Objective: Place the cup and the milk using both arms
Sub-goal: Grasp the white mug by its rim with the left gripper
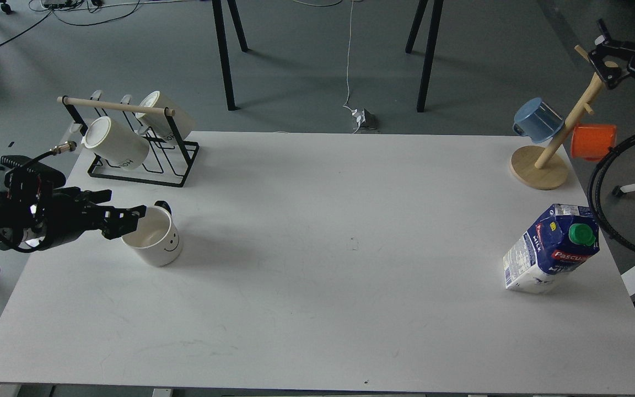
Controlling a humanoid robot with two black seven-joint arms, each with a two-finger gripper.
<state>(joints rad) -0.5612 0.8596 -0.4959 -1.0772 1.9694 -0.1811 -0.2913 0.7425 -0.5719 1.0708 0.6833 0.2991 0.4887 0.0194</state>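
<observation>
A white cup (159,244) with a smiley face and a black handle stands upright at the left of the white table (317,309). My left gripper (128,203) comes in low from the left. It looks open, and its near finger overlaps the cup's left rim. A blue and white milk carton (549,251) with a green cap stands at the right side of the table. My right gripper (606,58) is high at the far right, by the top of the wooden mug tree (568,118), well above and behind the carton. Its fingers cannot be told apart.
A black wire rack (146,157) with two white mugs stands at the back left, just behind the cup. The mug tree holds a blue cup (538,117) and an orange cup (593,140). A black cable (593,193) loops past the table's right edge near the carton.
</observation>
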